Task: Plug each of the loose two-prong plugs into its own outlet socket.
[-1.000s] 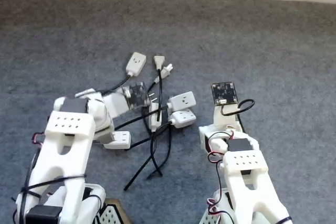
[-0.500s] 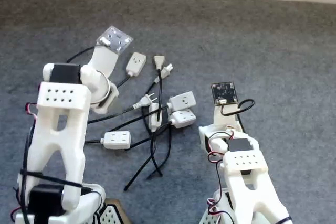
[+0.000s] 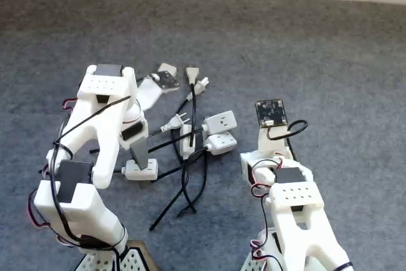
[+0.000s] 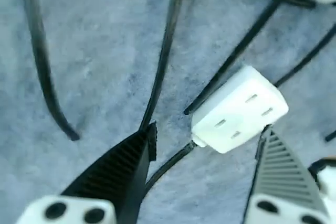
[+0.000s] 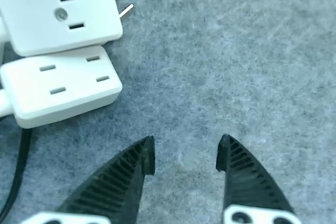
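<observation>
Left gripper (image 4: 209, 130) open, holding nothing. Risk, as I judge it: closing from here pinches the black cord (image 4: 168, 163) that runs between the jaws, or clips a corner of the white outlet block (image 4: 239, 109), dragging the tangle; that block lies at the jaw mouth, close by one finger; loose two-prong plug (image 3: 179, 118) lies apart among the cords; right gripper (image 5: 186, 145) open over grey carpet (image 5: 236, 51), second outlet block (image 5: 58, 85) ahead, apart.

I see my left arm (image 3: 104, 112) arched over the far-left outlet socket (image 3: 167, 75). A loose two-prong plug (image 3: 176, 121) lies just left of a pair of touching sockets (image 3: 221, 120), among tangled black cords (image 3: 188, 188). My right arm (image 3: 288, 198) sits folded at the near right, well apart.
</observation>
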### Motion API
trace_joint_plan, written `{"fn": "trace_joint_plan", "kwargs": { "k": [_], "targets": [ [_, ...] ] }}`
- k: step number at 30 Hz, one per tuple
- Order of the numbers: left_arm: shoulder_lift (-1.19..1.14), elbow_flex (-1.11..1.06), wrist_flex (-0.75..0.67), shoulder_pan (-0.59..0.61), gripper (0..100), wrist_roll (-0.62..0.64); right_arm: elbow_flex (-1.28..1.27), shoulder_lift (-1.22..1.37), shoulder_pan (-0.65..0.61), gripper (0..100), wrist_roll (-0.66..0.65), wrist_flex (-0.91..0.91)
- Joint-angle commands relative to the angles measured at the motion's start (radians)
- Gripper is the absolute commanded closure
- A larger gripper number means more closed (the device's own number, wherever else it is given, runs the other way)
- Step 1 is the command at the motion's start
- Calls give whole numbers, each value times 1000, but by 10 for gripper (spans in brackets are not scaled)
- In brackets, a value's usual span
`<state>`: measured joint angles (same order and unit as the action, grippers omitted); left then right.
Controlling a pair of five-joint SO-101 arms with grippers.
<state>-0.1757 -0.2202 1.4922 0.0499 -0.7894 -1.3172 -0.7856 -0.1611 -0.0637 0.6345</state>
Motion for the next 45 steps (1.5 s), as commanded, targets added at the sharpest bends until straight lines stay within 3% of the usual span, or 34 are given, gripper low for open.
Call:
{"fn": "trace_joint_plan", "kwargs": {
  "k": [1, 5, 10, 14, 17, 23, 28, 33, 39, 45],
  "targets": [
    [35, -71, 6, -15, 691, -140, 5, -4, -7, 800, -2, -16],
    [94, -214, -83, -13, 691, -224, 7, -2, -7, 800, -2, -16],
    [140, -346, -293, -10, 691, -232, 5, -1, -7, 800, -2, -16],
    [153, -360, -359, 16, 691, -236, 4, 1, -7, 800, -2, -16],
    [147, -366, -350, 10, 704, -238, 4, -1, -7, 800, -2, -16],
    [151, -364, -292, 12, 928, -307, 4, -2, -7, 800, -2, -16],
    [154, -366, -104, 19, 937, -405, 4, -2, -7, 800, -2, -16],
    [154, -404, -118, 85, 970, -416, 4, 1, -7, 800, -2, -16],
    [154, -492, -163, 168, 971, -528, 4, 2, -7, 800, -2, -16],
    [156, -518, -166, 179, 967, -571, 5, 4, -7, 800, -2, -16]
  ]
}}
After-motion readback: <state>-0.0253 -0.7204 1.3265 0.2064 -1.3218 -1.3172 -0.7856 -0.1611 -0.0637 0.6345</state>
